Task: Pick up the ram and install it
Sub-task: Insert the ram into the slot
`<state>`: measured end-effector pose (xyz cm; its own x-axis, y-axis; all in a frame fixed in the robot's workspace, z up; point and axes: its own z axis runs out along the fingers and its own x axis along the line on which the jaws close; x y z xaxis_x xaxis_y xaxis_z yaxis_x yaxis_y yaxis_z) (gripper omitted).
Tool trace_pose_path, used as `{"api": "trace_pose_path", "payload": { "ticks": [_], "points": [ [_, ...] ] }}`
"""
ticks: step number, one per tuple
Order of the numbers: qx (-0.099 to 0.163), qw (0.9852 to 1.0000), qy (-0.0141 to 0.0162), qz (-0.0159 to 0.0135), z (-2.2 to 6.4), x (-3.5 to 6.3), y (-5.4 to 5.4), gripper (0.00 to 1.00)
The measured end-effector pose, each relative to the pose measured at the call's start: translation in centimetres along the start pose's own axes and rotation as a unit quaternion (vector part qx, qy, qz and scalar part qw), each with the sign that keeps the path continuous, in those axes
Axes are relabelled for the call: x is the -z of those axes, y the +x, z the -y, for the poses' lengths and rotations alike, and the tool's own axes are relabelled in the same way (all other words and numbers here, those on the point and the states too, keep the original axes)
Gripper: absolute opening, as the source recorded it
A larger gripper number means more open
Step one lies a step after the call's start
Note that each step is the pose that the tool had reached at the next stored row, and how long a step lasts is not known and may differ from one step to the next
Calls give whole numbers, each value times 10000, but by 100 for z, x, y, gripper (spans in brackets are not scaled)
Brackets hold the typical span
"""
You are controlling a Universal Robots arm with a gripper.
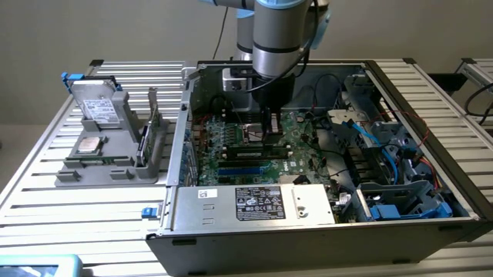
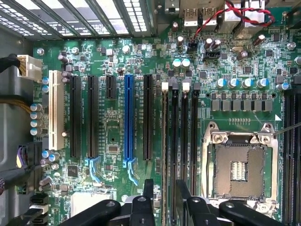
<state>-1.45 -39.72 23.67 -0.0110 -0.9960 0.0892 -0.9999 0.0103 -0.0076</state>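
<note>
Evidently released, the tool (image 2: 164, 186) straddles the thin, narrow ram (image 2: 165, 141) upright on the green motherboard (image 2: 113, 136).

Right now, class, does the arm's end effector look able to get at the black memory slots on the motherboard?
Probably yes. The computer case lies open on top, the end effector hangs inside directly over the memory slots, and no cable crosses between them.

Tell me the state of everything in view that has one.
Case: open, side panel off.
Processor socket: empty.
Blue slot: empty.
Ram: upright at the memory slots; seating unclear.
End effector: right above the ram.
Processor: lying in the gray holder.
</note>
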Motion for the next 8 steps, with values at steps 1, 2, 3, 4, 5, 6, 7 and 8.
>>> {"api": "trace_pose_path", "payload": {
  "ticks": [1, 2, 3, 4, 5, 6, 7, 8],
  "points": [
    [0, 10000, -7, 0, 5, 0, 0, 33],
    [0, 10000, -14, -1, 12, 1, 0, 33],
    [1, 10000, -23, -1, 21, 2, 1, 33],
    [2, 10000, -31, -2, 29, 2, 1, 33],
    [2, 10000, -36, -2, 35, 2, 1, 33],
    [3, 10000, -40, -2, 42, 2, 0, 33],
    [3, 10000, -45, -2, 51, 2, 0, 33],
    [5, 10000, -51, -2, 59, 2, 0, 33]
  ]
}}
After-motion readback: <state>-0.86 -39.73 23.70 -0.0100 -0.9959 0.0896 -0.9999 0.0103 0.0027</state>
